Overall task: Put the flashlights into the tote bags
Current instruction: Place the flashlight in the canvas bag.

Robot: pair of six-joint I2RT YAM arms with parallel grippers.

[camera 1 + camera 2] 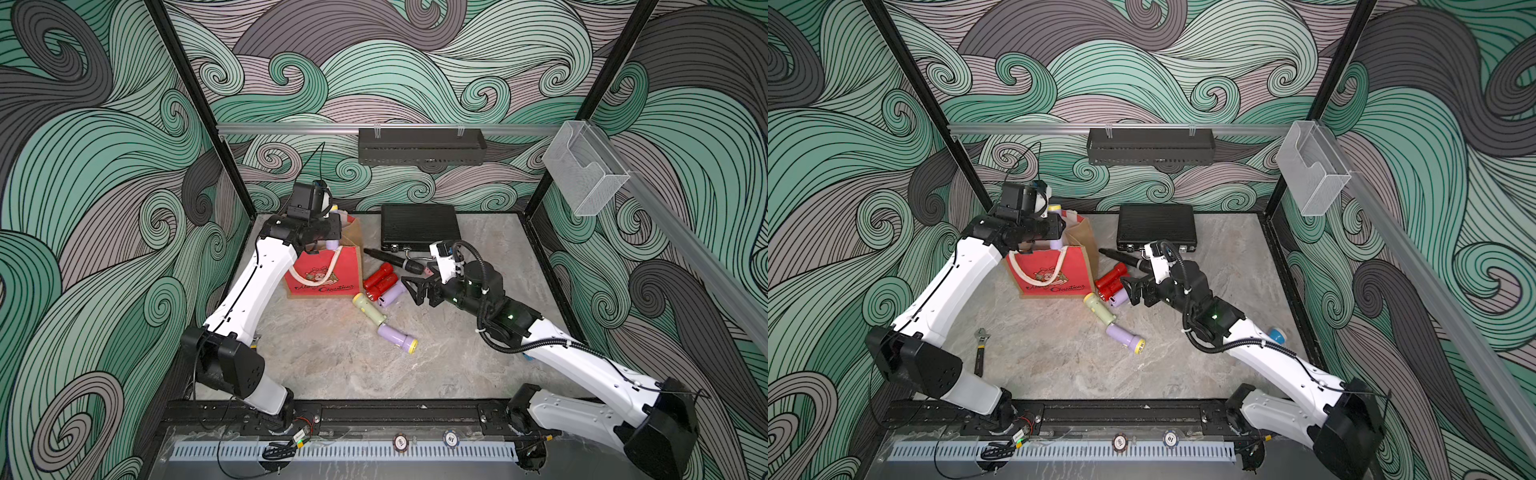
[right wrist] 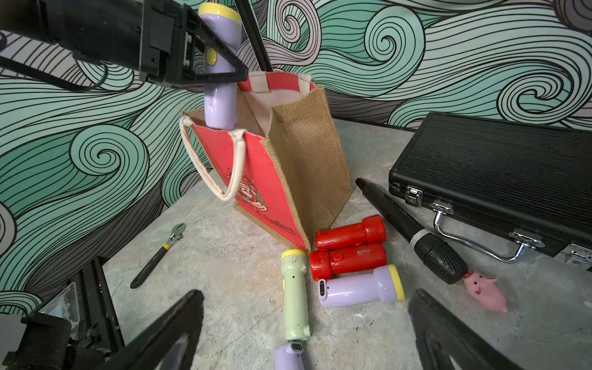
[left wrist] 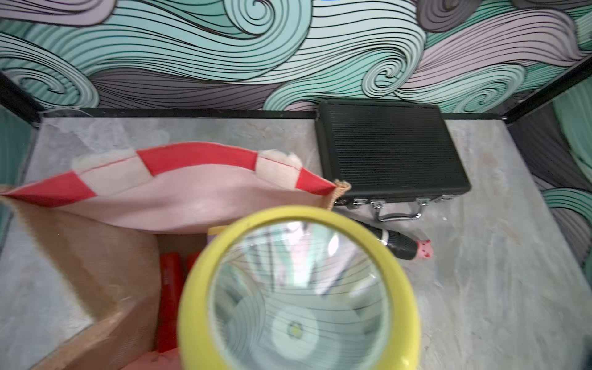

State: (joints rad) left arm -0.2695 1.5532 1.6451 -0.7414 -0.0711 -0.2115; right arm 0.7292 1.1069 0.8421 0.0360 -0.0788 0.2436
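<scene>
1. Your tote bag [image 1: 324,276] stands upright and open at the back left of the worktop [image 1: 332,374]. Its red front faces the near rail, and its brown side faces the black case [image 1: 419,226].
2. Your left gripper [image 2: 217,61] is clamped on a lilac flashlight [image 2: 221,105], yellow head up. The flashlight's base sits at the bag's mouth, just behind the front rim.
3. In the left wrist view, red flashlights [image 3: 169,288] lie at the bottom of the bag. You cannot tell how many.
4. Just beside the bag's near right corner lies a red pair [image 2: 349,246], side by side. A second lilac flashlight [image 2: 358,286] lies against them. A pale green flashlight [image 2: 294,294] lies end to end with a third lilac flashlight [image 1: 397,338].
5. Your right gripper [image 1: 413,291] is spread wide and holds nothing, high above the worktop.
6. The worktop is bare from that cluster to the near rail. A wrench [image 1: 980,351] lies near the left arm. A black microphone [image 1: 390,261] lies between the cluster and the case, with a pink pig [image 2: 483,288] at its head.
7. The bag's front reads "Christmas" [image 1: 338,287]. The logo on one red flashlight is too small to read.
</scene>
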